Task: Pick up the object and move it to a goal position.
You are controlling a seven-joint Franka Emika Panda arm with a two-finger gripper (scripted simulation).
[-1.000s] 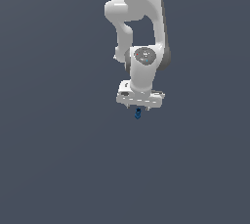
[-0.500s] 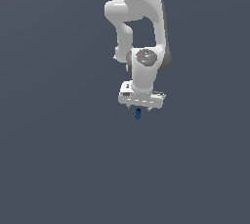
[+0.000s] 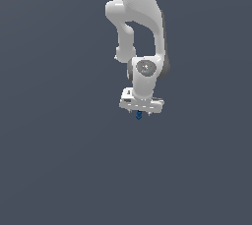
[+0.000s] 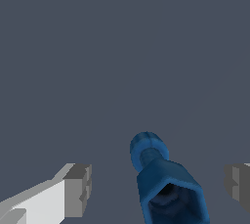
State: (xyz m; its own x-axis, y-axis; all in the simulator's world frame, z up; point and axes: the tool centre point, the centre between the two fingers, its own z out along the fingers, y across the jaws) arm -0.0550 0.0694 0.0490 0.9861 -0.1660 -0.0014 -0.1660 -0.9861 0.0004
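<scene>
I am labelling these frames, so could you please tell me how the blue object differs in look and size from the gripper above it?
Colour: the object is dark blue, while the gripper is white with grey finger pads.
Size: in the exterior view the object is a speck next to the much wider gripper.
Shape: in the wrist view the object has a rounded end widening to a blocky one; the pads are flat-faced.
Both sit under the arm, object between the fingers.

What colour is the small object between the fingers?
Dark blue object with lighter blue patches; the wrist view shows it best.
</scene>
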